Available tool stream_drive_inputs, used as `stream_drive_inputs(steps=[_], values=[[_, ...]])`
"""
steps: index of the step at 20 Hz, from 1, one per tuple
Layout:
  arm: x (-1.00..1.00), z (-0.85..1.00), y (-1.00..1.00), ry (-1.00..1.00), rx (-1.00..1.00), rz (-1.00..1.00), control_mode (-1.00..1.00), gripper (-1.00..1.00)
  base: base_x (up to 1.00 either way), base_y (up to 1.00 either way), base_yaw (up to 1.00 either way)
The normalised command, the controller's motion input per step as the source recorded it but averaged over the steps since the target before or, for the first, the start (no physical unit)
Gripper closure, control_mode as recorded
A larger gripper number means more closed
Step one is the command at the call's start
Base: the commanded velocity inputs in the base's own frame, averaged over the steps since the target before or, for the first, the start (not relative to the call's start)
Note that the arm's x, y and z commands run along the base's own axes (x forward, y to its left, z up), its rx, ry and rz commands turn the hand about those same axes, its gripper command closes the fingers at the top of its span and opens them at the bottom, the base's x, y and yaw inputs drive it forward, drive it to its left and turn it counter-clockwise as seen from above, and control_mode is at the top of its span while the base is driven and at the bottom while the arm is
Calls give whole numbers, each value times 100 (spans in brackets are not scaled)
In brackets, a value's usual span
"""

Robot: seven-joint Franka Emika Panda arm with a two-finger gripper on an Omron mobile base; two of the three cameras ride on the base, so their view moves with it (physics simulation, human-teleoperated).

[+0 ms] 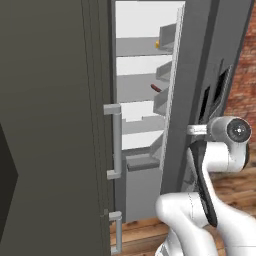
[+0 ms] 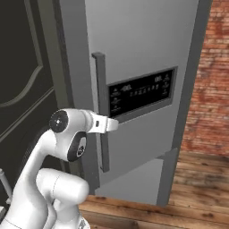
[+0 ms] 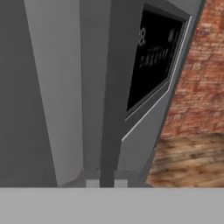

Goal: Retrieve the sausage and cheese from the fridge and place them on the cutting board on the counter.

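The gripper (image 3: 106, 183) is clamping its fingertips on the fridge (image 2: 143, 53) door handle (image 2: 101, 112) to swing that door wider. Beyond the hand, the sausage (image 1: 156, 88) and cheese (image 1: 157, 44) are sitting on inner shelves.

**user1:** so what's the arm (image 1: 210, 215) actually look like?

**user2:** glossy white shell, fat rounded links — kind of bulbous at the elbows. Dark, near-black bands run along the joints where the segments meet. One joint ends in a round grey cap (image 1: 238, 131) with a darker ring and a small pale dot in the middle.

**user1:** cables? screws?

**user2:** can't make out any — the wrist (image 2: 100, 123) is just a short white block.
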Motion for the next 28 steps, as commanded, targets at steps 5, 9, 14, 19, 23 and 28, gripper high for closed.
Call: stream_drive_inputs(steps=[5,9,14,19,23,28], values=[[-52,-29,-77,13,5,0,-100,100,0,0,0],[-62,-26,-70,2,2,0,-100,100,0,0,0],[-96,-2,-15,-17,0,0,-100,100,0,0,0],[-100,31,0,-7,0,-2,-100,100,0,0,0],[-97,48,0,0,-1,-8,-100,100,0,0,0],[-78,38,8,0,-4,-12,-100,100,0,0,0]])
